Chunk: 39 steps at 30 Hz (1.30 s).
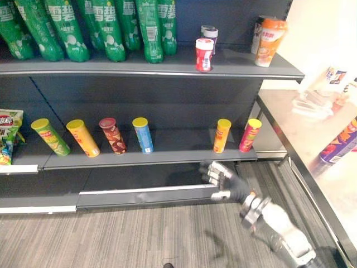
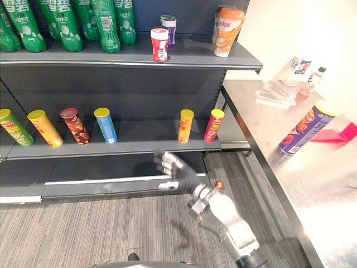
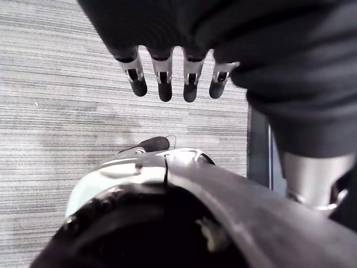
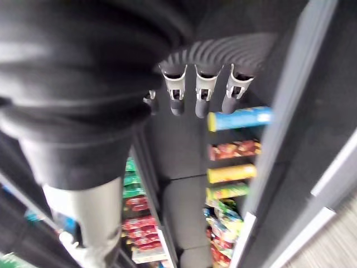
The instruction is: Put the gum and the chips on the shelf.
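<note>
While right hand (image 1: 223, 180) hangs open, empty | left hand (image 3: 163, 78) open | gum jar (image 1: 204, 54) on shelf (image 1: 240, 64) | purple chips can (image 2: 304, 131) waits on table (image 2: 256, 117)

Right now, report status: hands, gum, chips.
Right hand open, empty, below middle shelf. Left hand open, empty. Gum bottle on top shelf; purple chips can on table. Nothing blocking.

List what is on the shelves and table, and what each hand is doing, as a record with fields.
Top shelf: green bottles, red gum jar, orange cup
Middle shelf: chip cans, six in a row
Table: purple can, standing upright
Right hand: open, empty, below the middle shelf's front
Left hand: open, empty, over the floor
</note>
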Motion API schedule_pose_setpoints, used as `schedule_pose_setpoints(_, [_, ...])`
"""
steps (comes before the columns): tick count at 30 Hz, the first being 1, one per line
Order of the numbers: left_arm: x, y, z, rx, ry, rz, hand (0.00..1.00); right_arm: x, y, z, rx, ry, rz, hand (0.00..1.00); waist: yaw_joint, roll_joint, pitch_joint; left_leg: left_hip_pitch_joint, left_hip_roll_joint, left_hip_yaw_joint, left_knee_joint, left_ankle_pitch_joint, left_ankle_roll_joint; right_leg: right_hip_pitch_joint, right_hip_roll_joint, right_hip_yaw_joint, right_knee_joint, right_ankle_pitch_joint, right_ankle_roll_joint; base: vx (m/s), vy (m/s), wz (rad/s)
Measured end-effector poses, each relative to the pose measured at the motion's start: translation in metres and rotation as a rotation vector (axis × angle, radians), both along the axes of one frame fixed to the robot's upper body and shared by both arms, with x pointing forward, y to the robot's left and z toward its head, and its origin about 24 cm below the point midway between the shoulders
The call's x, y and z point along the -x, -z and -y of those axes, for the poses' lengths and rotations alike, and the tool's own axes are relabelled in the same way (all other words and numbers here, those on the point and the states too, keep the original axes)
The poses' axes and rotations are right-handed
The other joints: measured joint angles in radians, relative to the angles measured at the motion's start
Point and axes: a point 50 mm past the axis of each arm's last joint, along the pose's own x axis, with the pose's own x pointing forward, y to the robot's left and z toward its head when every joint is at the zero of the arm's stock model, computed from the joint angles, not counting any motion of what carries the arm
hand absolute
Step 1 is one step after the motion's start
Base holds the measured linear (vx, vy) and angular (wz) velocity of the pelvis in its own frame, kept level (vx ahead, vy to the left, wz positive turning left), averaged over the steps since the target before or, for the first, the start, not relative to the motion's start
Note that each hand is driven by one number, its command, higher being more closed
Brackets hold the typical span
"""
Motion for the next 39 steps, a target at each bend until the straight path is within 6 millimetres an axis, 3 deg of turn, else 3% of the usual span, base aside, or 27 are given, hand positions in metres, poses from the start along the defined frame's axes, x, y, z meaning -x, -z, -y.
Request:
schedule_pose_setpoints(2, [0.001,0.001,0.002,-0.008,-0.008,-0.007,0.0,0.01,0.038,0.003,0.057,0.034,-0.142,0.0,-0.002,0.013,-0.002,0.002,-0.008,0.0,0.0,-0.006,0.004,0.001,-0.008,0.0,0.002,-0.003,0.004,0.06,0.058,0.01])
schedule_pose_setpoints(8, [0.002,0.003,0.006,-0.019,-0.036,-0.014,0.0,0.045,0.114,0.027,0.258,0.179,-0.413,0.0,-0.003,0.033,-0.001,0.007,-0.025,-0.001,0.0,-0.02,0.011,0.0,-0.026,0.0,0.019,-0.013,0.015,0.06,0.059,0.02])
schedule_pose_setpoints(10, [0.005,0.003,0.007,-0.002,-0.113,-0.022,0.0,0.066,0.142,0.049,0.329,0.344,-0.575,0.0,-0.003,0.04,-0.001,0.013,-0.031,-0.001,0.0,-0.026,0.012,0.004,-0.031,-0.001,0.021,-0.016,0.021,0.07,0.038,0.01])
schedule_pose_setpoints(13, [0.011,0.005,0.008,0.029,-0.219,-0.035,0.0,0.101,0.167,0.079,0.385,0.577,-0.779,0.0,-0.005,0.043,0.001,0.037,-0.038,-0.002,0.0,-0.036,0.013,0.025,-0.037,-0.001,0.022,-0.02,0.024,0.08,0.032,-0.01])
schedule_pose_setpoints(18, [0.013,0.006,0.008,0.058,-0.242,-0.037,0.0,0.121,0.175,0.109,0.489,0.785,-0.87,0.0,-0.007,0.045,0.003,0.054,-0.044,0.0,0.0,-0.044,0.014,0.037,-0.044,0.0,0.03,-0.033,0.027,0.06,0.029,0.0])
schedule_pose_setpoints(21, [0.013,0.007,0.009,0.067,-0.243,-0.049,0.0,0.139,0.18,0.114,0.584,0.795,-0.931,0.0,-0.008,0.046,0.004,0.056,-0.045,0.001,0.0,-0.047,0.013,0.037,-0.046,0.002,0.035,-0.036,0.028,0.03,0.016,0.0])
schedule_pose_setpoints(26, [0.013,0.008,0.01,0.07,-0.237,-0.058,0.0,0.157,0.183,0.117,0.602,0.823,-1.008,0.0,-0.011,0.05,0.011,0.058,-0.045,0.017,0.0,-0.053,0.011,0.033,-0.045,0.015,0.034,-0.041,0.032,0.03,0.019,-0.08])
schedule_pose_setpoints(35, [0.012,0.009,0.013,0.082,-0.234,-0.079,0.0,0.159,0.183,0.12,0.625,0.861,-1.014,0.0,-0.032,0.057,0.024,0.079,-0.045,0.079,0.0,-0.077,0.012,0.008,-0.048,0.074,0.068,-0.064,0.032,0.04,0.033,-0.2])
schedule_pose_setpoints(39, [0.002,0.009,0.013,0.101,-0.22,-0.075,0.0,0.159,0.183,0.12,0.58,0.936,-1.035,0.0,-0.036,0.053,0.063,0.105,-0.048,0.192,0.001,-0.107,0.009,-0.066,-0.049,0.167,0.157,-0.074,0.051,0.04,0.046,-0.8])
